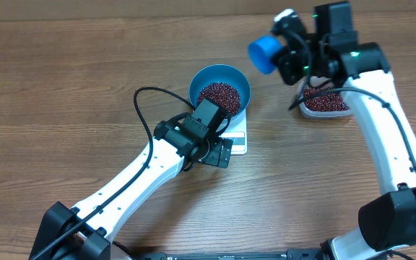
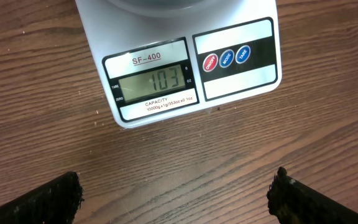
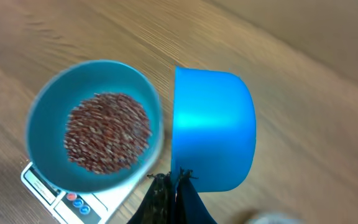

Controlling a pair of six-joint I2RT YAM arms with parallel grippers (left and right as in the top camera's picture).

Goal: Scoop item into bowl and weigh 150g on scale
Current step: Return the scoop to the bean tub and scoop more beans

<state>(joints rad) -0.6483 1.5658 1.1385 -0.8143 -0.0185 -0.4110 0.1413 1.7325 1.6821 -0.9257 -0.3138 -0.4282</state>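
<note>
The blue bowl (image 1: 203, 81) stands on the white scale (image 1: 237, 139) and holds a maroon heap of beans (image 1: 219, 96). My left gripper (image 1: 221, 152) hovers open just in front of the scale, its fingers spread wide over bare wood (image 2: 176, 194). The scale's display (image 2: 151, 81) reads 103. My right gripper (image 1: 289, 54) is shut on the blue scoop (image 1: 264, 52), held high to the right of the bowl. In the right wrist view the scoop (image 3: 213, 127) lies on its side beside the bowl (image 3: 45, 124), its inside hidden, with the gripper (image 3: 176, 180) closed at its base.
A clear tub (image 1: 325, 102) of beans sits at the back right, partly under the right arm. The left arm's cable (image 1: 144, 108) loops over the table left of the bowl. Bare wood lies all around.
</note>
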